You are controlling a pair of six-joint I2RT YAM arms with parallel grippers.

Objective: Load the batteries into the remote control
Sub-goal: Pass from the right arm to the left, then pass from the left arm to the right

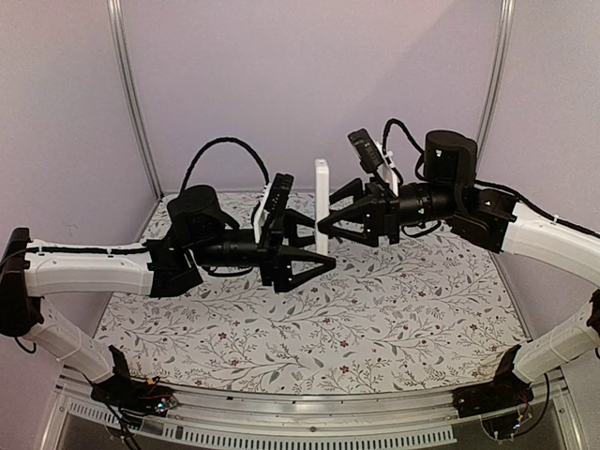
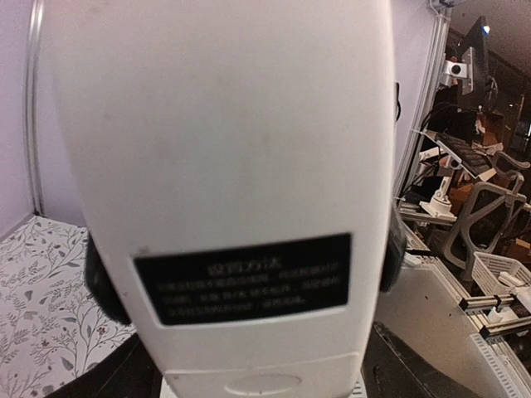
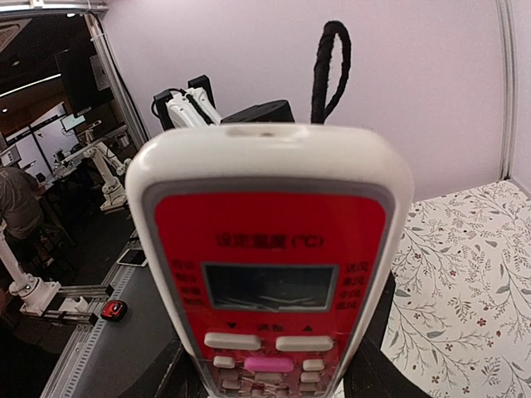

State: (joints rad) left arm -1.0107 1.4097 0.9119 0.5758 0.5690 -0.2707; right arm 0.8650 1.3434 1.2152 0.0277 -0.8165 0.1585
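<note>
The remote control [image 1: 322, 192] stands upright in the air above the middle of the tabletop [image 1: 394, 309], a slim flat slab of smooth white plastic with rounded corners, caught between the two arms. From the left wrist its plain white back fills the view, slightly scuffed, carrying a black rectangular label [image 2: 245, 278] with pale blurred print; below that a seam runs across and a shallow oval dimple [image 2: 265, 383] sits at the bottom edge. From the right wrist its glossy red face shows inside a grey border: a small grey screen [image 3: 270, 286], two pale oblong buttons under it, then a pink oval button [image 3: 268, 363] among smaller pale ones. The right pincer [image 1: 330, 225], of matte black angular plastic, is clamped on the remote's lower part, jaws partly apart to match the body's width. The left pincer [image 1: 314, 246] has its jaws spread wide to either side of the remote's lower end; its dark rounded fingers [image 2: 106, 286] show past both long edges of the white back, and I cannot tell whether they press the plastic or stand just off it. The tabletop has a pale cloth-like surface printed with grey leafy vines and small red flowers. A black braided cable [image 3: 328, 66] loops up behind the remote.
</note>
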